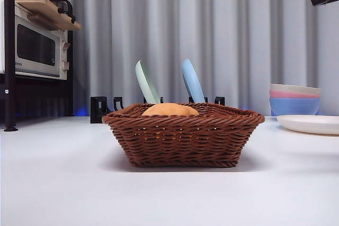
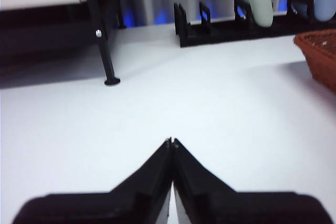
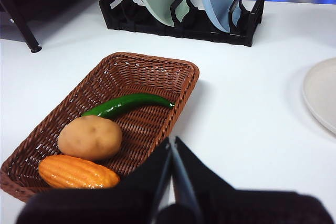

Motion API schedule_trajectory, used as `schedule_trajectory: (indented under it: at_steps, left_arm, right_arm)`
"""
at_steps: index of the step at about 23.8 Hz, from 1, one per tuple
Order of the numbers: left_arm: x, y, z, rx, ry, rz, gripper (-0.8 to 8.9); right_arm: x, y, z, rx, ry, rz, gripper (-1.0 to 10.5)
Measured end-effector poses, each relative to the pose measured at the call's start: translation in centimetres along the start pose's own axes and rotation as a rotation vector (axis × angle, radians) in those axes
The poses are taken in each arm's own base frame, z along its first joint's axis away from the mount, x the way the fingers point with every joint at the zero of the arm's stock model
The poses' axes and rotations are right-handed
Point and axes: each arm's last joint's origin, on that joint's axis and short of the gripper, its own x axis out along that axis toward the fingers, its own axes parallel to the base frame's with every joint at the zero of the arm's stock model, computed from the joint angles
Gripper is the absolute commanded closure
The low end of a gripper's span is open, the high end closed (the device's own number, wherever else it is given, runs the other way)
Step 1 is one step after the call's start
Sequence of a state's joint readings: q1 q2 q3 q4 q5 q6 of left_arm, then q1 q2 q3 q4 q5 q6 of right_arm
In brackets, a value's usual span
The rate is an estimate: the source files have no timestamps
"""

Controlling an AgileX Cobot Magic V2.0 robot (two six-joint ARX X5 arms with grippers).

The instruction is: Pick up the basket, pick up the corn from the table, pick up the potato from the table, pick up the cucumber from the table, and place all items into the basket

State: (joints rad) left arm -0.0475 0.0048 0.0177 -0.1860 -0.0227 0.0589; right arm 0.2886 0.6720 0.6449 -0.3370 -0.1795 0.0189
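Your front view sits low, about level with the table [image 1: 58, 183], looking straight across it at the basket [image 1: 183, 138], which stands near and large against the curtain. Your right wrist view looks down from above and close behind the right gripper [image 3: 172, 145], over the open basket [image 3: 173, 80] toward the black plate rack [image 3: 157, 22] at the far side. Your left wrist view is lower and flatter, skimming the bare tabletop past the left gripper [image 2: 171, 142] toward the same rack [image 2: 210, 32]. All three views share the basket, seen only as a corner [image 2: 320, 56] from the left wrist, and the rack's green and blue plates.
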Motion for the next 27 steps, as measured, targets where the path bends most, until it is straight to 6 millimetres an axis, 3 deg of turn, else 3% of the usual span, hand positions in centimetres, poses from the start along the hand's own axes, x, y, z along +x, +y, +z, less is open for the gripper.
schedule_trajectory:
  at_steps: [22, 27]
  left_arm:
    - [0.00, -0.01, 0.00, -0.018, 0.000, -0.003, 8.16]
    - [0.00, -0.01, 0.00, -0.018, 0.000, -0.003, 8.16]
  right_arm:
    - [0.00, 0.00, 0.00, 0.000, 0.000, 0.000, 9.5]
    - [-0.01, -0.22, -0.14, -0.123, 0.018, -0.076, 9.5]
